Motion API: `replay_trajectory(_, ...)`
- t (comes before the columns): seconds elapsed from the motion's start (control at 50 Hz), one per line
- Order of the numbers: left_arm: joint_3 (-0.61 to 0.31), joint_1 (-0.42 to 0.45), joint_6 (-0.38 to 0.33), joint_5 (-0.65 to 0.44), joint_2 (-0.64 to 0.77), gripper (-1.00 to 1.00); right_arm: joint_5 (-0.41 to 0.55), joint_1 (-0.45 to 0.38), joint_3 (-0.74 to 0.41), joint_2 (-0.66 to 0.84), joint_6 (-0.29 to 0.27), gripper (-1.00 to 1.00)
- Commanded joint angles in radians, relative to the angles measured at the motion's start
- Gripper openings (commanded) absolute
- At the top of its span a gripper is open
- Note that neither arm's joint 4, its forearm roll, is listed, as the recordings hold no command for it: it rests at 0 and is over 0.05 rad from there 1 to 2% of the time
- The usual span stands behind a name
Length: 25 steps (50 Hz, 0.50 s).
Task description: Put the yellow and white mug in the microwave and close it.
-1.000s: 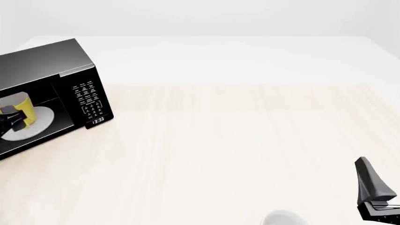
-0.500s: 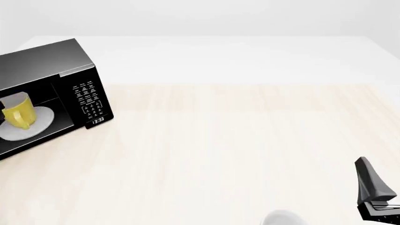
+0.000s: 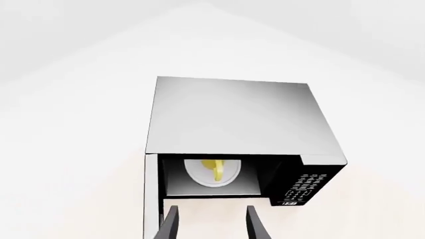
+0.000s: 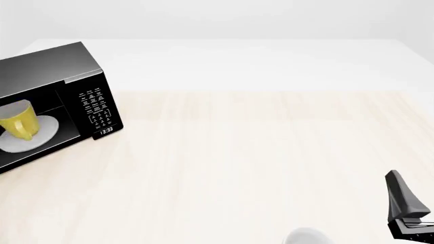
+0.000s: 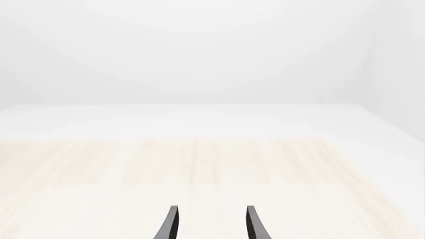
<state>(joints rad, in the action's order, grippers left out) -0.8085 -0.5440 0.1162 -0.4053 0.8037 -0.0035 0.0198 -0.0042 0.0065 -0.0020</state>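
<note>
One yellow and white mug (image 4: pixel 18 120) standing upright on the white turntable plate (image 4: pixel 40 133) inside the black microwave (image 4: pixel 51 71), door open, at the tabletop's (image 4: pixel 257 152) far left. Left pincer (image 3: pixel 211 224) spread apart, empty, outside the opening. Right pincer (image 5: pixel 211 224) likewise apart, empty, near the tabletop's right edge.

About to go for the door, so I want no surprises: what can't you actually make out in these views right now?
- Microwave door: front view's left edge cuts it off; the left wrist view shows only an edge-on strip.
- Yellow and white mug: its left side is cropped in the front view; tiny in the left wrist view.
- Keypad markings: too small to read.
- Left gripper: absent from the front view.
- Right gripper: barely visible in the front view.
</note>
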Motion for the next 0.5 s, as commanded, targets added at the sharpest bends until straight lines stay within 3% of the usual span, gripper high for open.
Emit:
replay_trajectory(0.02,-0.071,-0.055,0.013,-0.093,-0.033,1.00,0.000,0.001,0.000,0.000,0.000,1.00)
replay_trajectory(0.5,-0.118,-0.168,0.044,-0.141,-0.029,1.00,0.000,0.001,0.000,0.000,0.000,1.00)
